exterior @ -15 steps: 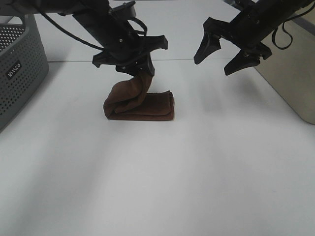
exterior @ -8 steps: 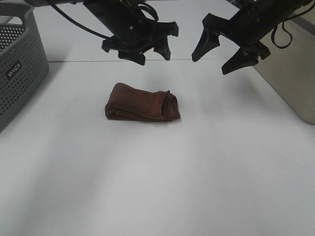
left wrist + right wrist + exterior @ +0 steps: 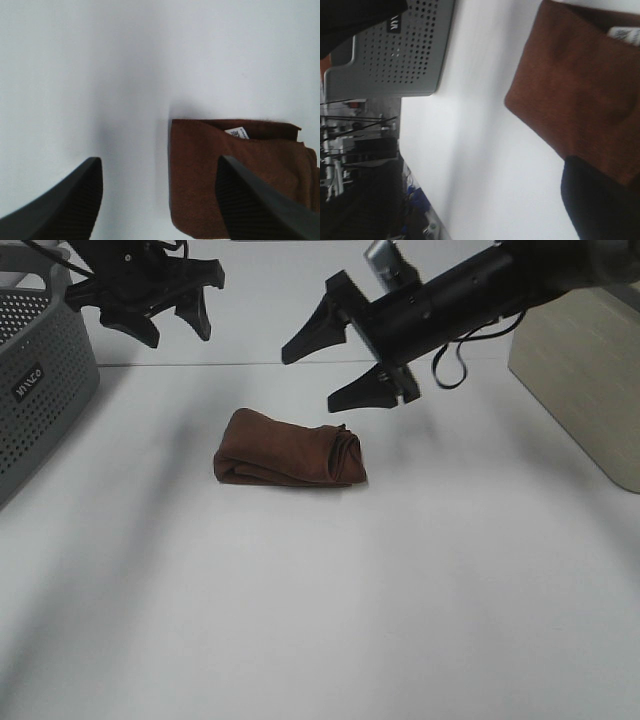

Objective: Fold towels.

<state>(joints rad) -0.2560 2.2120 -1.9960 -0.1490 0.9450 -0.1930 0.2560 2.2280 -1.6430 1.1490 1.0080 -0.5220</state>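
The dark reddish-brown towel (image 3: 290, 452) lies folded into a small thick bundle on the white table (image 3: 330, 600), free of both grippers. My left gripper (image 3: 172, 328) is open and empty, high at the back left, well away from the towel. In the left wrist view the towel (image 3: 235, 175) shows with its white tag (image 3: 237, 132), beyond the open fingers (image 3: 60, 210). My right gripper (image 3: 310, 380) is open and empty, hovering just behind and above the towel's right end. The right wrist view shows the towel (image 3: 570, 100) next to one of its fingers (image 3: 600, 200).
A grey perforated basket (image 3: 40, 380) stands at the left edge; it also shows in the right wrist view (image 3: 405, 50). A beige box (image 3: 590, 370) stands at the right back.
My left gripper let go of the towel's lifted fold, rose and swung far left. The fold dropped onto the bundle. My right gripper moved left to just above the towel.
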